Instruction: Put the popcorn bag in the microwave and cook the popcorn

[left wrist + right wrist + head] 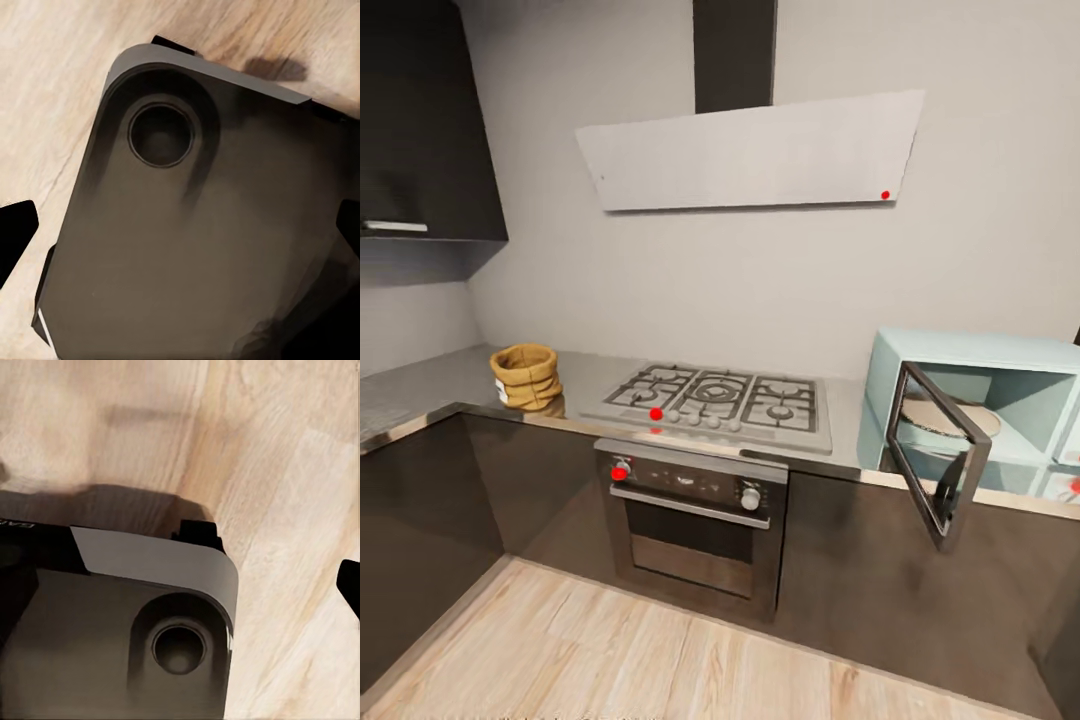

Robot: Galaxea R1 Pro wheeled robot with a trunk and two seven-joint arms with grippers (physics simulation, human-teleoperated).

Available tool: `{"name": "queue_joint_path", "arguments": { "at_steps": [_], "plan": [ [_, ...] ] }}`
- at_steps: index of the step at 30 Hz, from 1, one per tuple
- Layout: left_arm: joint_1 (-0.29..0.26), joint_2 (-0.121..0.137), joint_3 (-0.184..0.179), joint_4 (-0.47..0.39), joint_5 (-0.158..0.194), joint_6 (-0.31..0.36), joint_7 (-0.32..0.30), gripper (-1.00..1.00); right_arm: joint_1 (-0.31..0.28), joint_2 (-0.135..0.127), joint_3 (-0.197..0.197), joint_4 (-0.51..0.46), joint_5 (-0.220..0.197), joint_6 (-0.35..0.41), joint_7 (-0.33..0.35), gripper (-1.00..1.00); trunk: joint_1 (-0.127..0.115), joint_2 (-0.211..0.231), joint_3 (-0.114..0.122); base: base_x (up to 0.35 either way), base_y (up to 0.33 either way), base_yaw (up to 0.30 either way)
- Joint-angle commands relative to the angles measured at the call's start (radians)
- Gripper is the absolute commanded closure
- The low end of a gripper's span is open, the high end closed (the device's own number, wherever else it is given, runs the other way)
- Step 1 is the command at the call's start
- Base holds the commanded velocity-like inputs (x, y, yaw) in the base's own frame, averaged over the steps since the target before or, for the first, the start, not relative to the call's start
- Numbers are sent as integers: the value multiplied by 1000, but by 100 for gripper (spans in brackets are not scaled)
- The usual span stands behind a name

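Observation:
The popcorn bag [526, 376], a tan sack with a rolled rim and a white label, stands upright on the grey countertop [420, 395] at the left, in the head view. Its kernels cannot be made out from here. At the right end of the worktop the mint-blue microwave [1000, 400] has its dark glass door [940, 455] swung open, showing a pale turntable [952, 416] inside. My left gripper [180, 232] is open, its black fingertips [16, 234] wide apart above my dark base. My right gripper [180, 592] is open too, over base and wooden floor.
A steel gas hob [715, 398] lies between bag and microwave, with a steel oven [690, 515] below it and a slanted hood [750, 150] above. A dark wall cabinet [420, 120] hangs over the left corner. Light wooden floor [610, 660] stretches before the dark cabinets.

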Motion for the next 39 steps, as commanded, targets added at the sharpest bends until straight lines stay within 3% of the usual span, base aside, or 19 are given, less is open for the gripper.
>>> {"name": "queue_joint_path", "arguments": {
  "at_steps": [1,39],
  "plan": [
    [0,0,-1,-1,5,-2,1,-100,-1,1,-6,2,8,-17,2,-100,0,0,0,0,0,273],
    [0,1,-1,-1,5,-3,1,-100,-1,7,-6,2,8,-13,2,-100,0,0,25,0,0,271]
  ]
}}
